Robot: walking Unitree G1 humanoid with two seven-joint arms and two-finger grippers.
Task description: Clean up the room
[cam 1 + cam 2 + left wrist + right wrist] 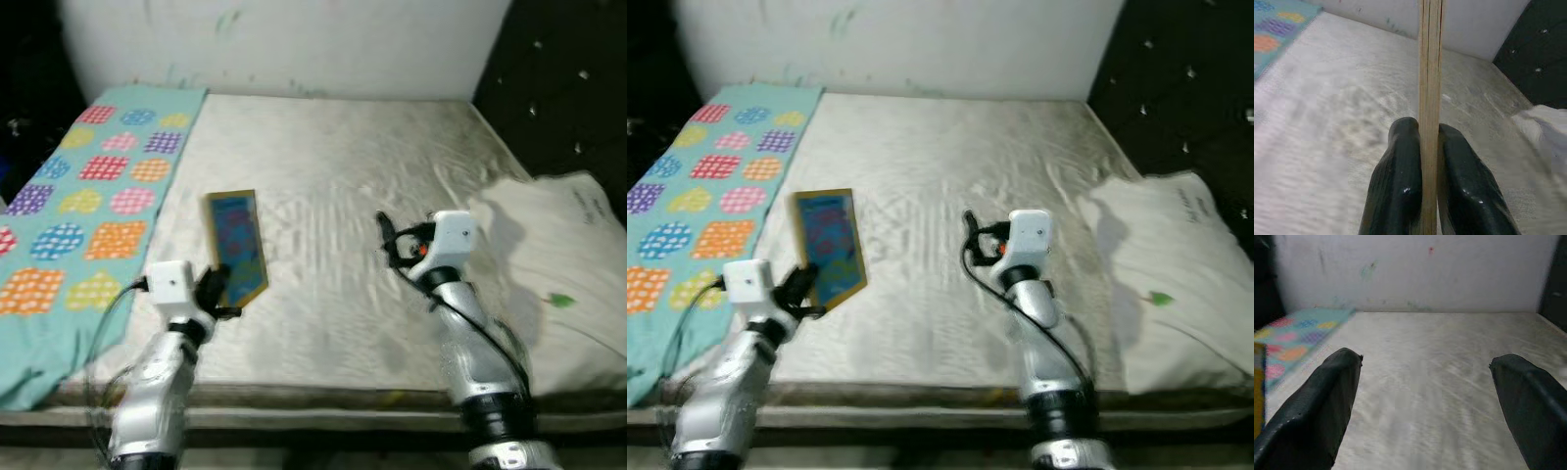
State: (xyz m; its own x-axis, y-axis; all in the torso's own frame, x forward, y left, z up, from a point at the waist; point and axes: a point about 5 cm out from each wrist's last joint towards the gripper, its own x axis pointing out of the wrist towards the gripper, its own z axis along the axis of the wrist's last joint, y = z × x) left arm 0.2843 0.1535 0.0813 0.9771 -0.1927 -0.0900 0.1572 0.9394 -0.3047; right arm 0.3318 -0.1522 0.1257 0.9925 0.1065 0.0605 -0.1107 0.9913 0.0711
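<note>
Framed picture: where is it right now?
The framed picture is on the left side of the mattress, beside the patterned blanket. The left gripper is clamped on its near edge.

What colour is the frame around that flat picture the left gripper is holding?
Yellowish wood tone, around a blue panel with reddish marks. The flat framed picture shows best in the left eye view, pinched by the left gripper.

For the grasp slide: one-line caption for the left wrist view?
Left claw shut on the thin edge of a yellow-framed board, held above the bare mattress.
</note>
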